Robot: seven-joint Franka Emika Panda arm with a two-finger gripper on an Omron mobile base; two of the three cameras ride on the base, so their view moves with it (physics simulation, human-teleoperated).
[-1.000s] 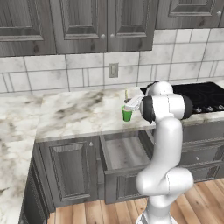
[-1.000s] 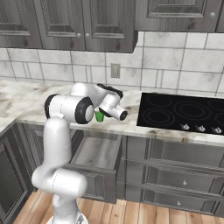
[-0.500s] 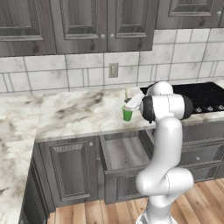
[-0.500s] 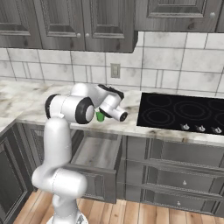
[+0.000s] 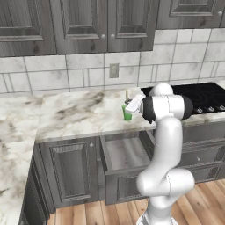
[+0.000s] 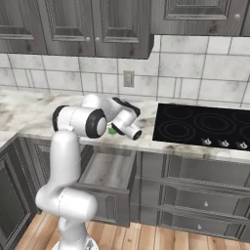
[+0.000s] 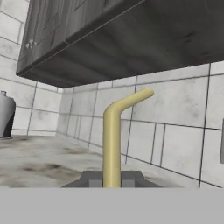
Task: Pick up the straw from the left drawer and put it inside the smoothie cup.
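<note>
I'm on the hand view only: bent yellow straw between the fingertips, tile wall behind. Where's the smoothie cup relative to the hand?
Observer: The smoothie cup stands on the marble counter, right beside the hand; the gripper is shut on the straw.
Operator: Is the straw in the cup yet?
Observer: Cannot say for sure. In the left base view a pale stick rises just above the cup's rim, but the hand hides the cup's far side.
Operator: Drawer state?
Observer: The left drawer is pulled open below the counter edge, and its visible floor looks bare.
</note>
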